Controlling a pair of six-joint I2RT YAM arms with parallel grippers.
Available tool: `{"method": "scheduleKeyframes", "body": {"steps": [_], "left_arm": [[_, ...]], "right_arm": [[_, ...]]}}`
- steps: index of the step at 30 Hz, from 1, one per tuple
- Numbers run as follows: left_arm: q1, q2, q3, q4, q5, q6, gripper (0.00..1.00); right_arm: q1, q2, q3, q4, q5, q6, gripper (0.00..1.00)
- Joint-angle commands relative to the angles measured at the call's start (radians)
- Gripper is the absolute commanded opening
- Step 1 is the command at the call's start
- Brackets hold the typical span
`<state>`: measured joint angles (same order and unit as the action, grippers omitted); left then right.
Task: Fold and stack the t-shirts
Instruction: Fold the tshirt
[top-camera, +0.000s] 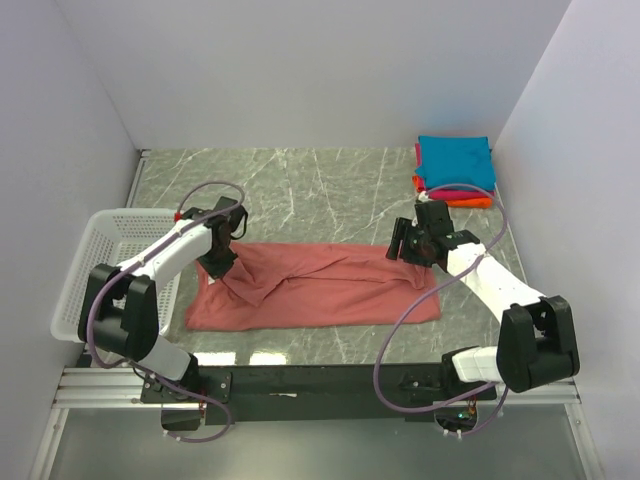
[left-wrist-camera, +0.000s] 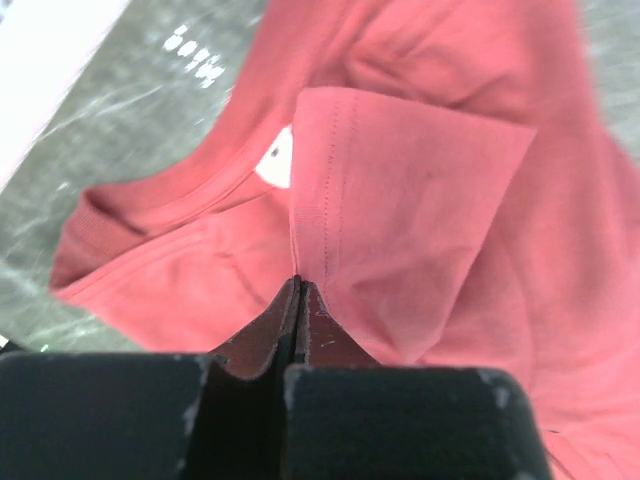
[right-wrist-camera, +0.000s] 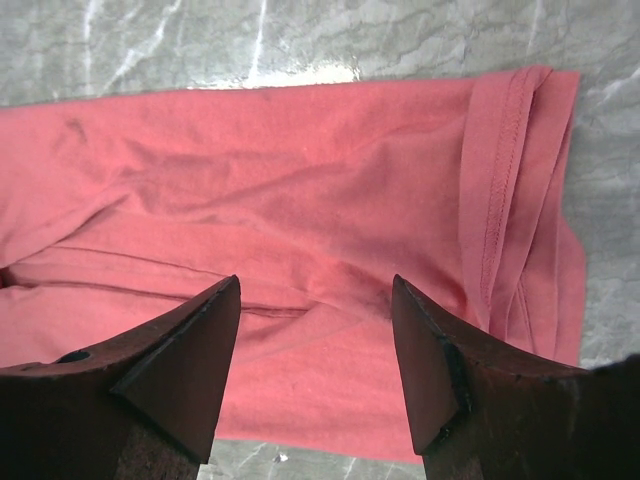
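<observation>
I'm taking the salmon shirt (top-camera: 320, 290) as my reference. It is the biggest thing on the grey marbled table (top-camera: 330, 180), spread lengthwise across the near half and rumpled towards its left end.

The white mesh basket (top-camera: 100, 260) sits just off the shirt's left end, overhanging the table edge. Well beyond the shirt's right end, in the far corner, is the stack of folded tees (top-camera: 455, 170), with teal on top and magenta and orange edges showing beneath.

The left gripper (top-camera: 220, 262) is down on the shirt's left end. My left wrist view shows the fingertips (left-wrist-camera: 298, 290) pressed fully together on a raised fold of the salmon cloth (left-wrist-camera: 420, 200), right at a stitched sleeve hem.

The right gripper (top-camera: 402, 246) hangs over the shirt's right end. In the right wrist view it is spread wide (right-wrist-camera: 315, 290) with nothing between the fingers. The cloth (right-wrist-camera: 300, 170) lies flat below, and I cannot tell whether the tips touch it. The doubled-over hem (right-wrist-camera: 510, 180) lies just right of that gripper.

Smallest is the white neck label (left-wrist-camera: 272, 160), inside the collar beside the pinched fold.
</observation>
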<state>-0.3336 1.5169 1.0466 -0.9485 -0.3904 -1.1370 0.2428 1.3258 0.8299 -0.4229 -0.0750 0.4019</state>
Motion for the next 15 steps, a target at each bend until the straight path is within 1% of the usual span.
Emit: {"method": "scheduleKeyframes", "body": {"steps": [1, 7, 11, 15], "left_arm": [[-0.013, -0.02, -0.014, -0.1, -0.025, -0.075, 0.01], [-0.07, -0.047, 0.007, -0.191, -0.03, -0.165, 0.01], [-0.09, -0.058, 0.013, -0.294, -0.044, -0.237, 0.01], [-0.114, -0.072, -0.017, -0.314, -0.03, -0.271, 0.01]], "right_arm": [[0.006, -0.045, -0.011, 0.001, 0.001, -0.018, 0.68], [0.006, -0.053, -0.018, 0.006, -0.005, -0.031, 0.68], [0.006, -0.056, -0.018, 0.001, 0.004, -0.043, 0.68], [0.006, -0.045, -0.025, 0.003, 0.009, -0.052, 0.68]]}}
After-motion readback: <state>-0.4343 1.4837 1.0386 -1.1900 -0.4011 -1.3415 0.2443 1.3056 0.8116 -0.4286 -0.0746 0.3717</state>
